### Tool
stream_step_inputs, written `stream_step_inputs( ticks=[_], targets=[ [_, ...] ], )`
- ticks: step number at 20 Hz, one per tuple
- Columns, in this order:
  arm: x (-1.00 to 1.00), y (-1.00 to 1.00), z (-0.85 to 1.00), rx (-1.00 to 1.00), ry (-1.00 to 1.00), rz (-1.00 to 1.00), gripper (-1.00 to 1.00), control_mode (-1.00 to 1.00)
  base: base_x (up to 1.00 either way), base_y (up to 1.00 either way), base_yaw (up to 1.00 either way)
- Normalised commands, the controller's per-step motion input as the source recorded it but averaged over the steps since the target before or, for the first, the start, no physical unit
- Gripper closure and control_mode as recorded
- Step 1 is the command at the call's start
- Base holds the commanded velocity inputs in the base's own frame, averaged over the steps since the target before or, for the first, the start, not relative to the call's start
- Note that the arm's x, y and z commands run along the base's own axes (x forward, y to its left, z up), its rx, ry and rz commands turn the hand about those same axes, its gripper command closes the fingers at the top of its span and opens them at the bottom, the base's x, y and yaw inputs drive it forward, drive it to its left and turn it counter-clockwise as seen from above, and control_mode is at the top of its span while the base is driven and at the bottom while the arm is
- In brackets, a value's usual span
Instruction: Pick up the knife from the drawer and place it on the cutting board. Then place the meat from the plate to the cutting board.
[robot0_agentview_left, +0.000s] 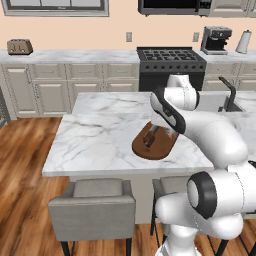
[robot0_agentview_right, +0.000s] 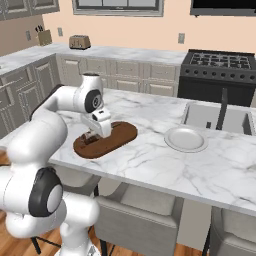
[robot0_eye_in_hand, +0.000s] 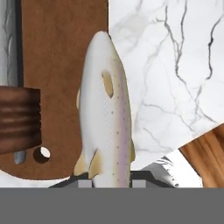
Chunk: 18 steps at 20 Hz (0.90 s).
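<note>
Fingertips (robot0_eye_in_hand: 85, 184) pinch the tail of the meat (robot0_eye_in_hand: 106, 109), a smooth, pale, pink-flanked fish shape with speckled skin, hanging over the right edge of the cutting board (robot0_eye_in_hand: 61, 65). That oval board is dark brown wood with a small hole near its end. On it lies the knife (robot0_eye_in_hand: 13, 96), with a ribbed reddish-brown handle and a grey blade. From the right base view, the gripper (robot0_agentview_right: 92, 136) hovers over the board, while the round pale plate (robot0_agentview_right: 186, 138) sits bare on veined white marble well to its right.
</note>
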Motion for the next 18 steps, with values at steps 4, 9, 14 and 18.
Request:
stream_step_inputs(
  ticks=[4, 9, 14, 18],
  targets=[
    [0.18, 0.00, -0.10, 0.00, 0.00, -0.11, 1.00, -1.00, 0.00, 0.00, 0.00],
    [0.20, 0.00, -0.19, 0.00, 0.00, -0.01, 1.00, -1.00, 0.00, 0.00, 0.00],
    [0.26, 0.00, -0.27, 0.00, 0.00, 0.05, 1.00, -1.00, 0.00, 0.00, 0.00],
    [0.18, -0.07, -0.26, 0.00, 0.00, 0.09, 1.00, -1.00, 0.00, 0.00, 0.00]
  ],
)
